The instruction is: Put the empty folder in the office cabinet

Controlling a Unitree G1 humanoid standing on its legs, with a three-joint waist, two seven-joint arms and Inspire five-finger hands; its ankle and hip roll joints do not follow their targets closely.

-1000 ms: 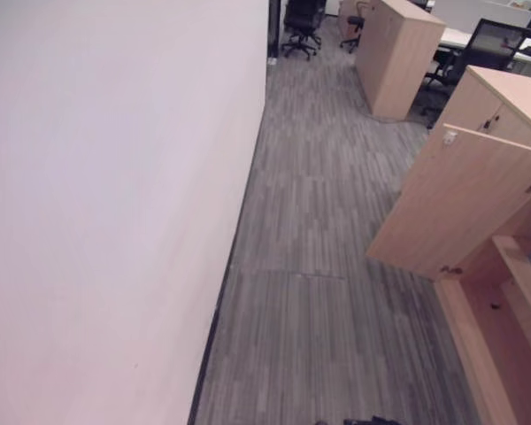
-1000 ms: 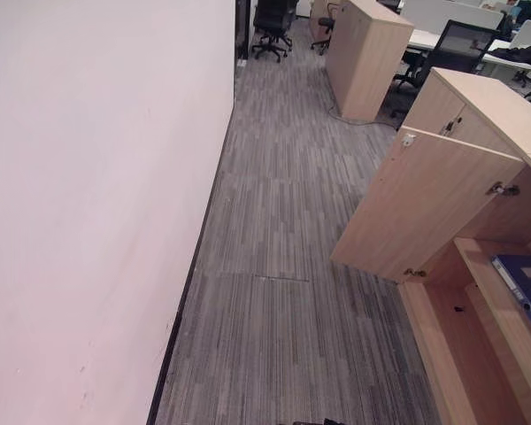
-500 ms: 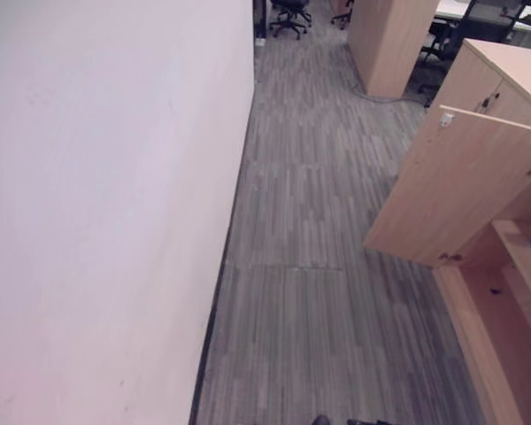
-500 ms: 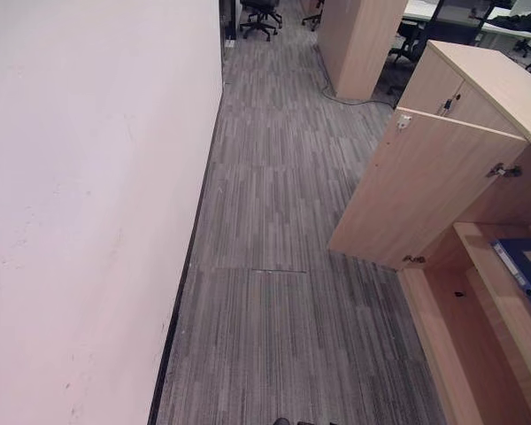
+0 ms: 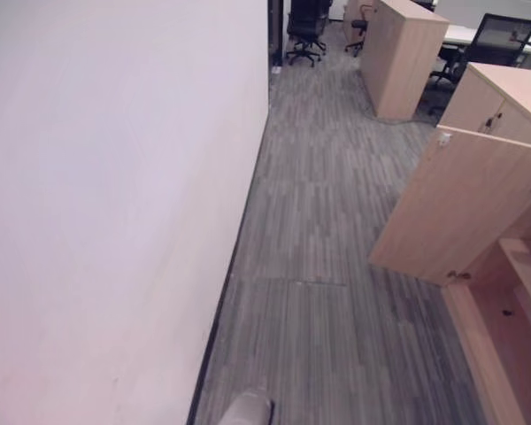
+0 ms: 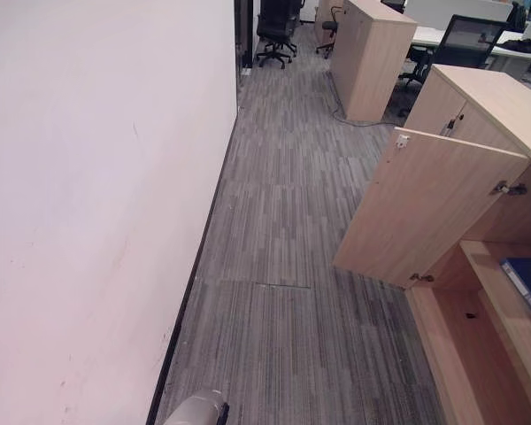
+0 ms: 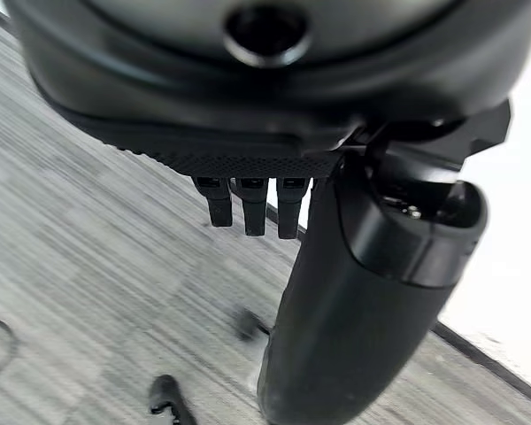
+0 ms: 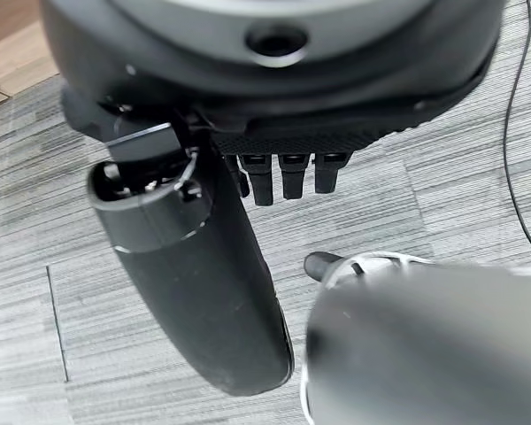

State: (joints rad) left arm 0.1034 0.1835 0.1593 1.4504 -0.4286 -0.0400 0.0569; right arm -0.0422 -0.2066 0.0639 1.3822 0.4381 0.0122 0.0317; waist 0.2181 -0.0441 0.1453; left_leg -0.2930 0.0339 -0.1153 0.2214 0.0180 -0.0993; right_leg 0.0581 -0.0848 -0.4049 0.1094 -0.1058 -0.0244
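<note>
While both hands' fingers hang relaxed, empty | blue folder point(image 6: 529, 285) lies flat on open cabinet point(image 6: 478, 266) shelf

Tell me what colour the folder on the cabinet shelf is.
Blue. The folder on the cabinet shelf shows best in the right eye view.

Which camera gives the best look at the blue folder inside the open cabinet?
The right eye view: the blue folder lies on a shelf of the open cabinet, clear at the picture's right edge. The left eye view catches a mere blue sliver at its edge.

Matt wood-grain cabinet point(image 6: 442, 208), ribbed carpet point(image 6: 283, 266)
</note>
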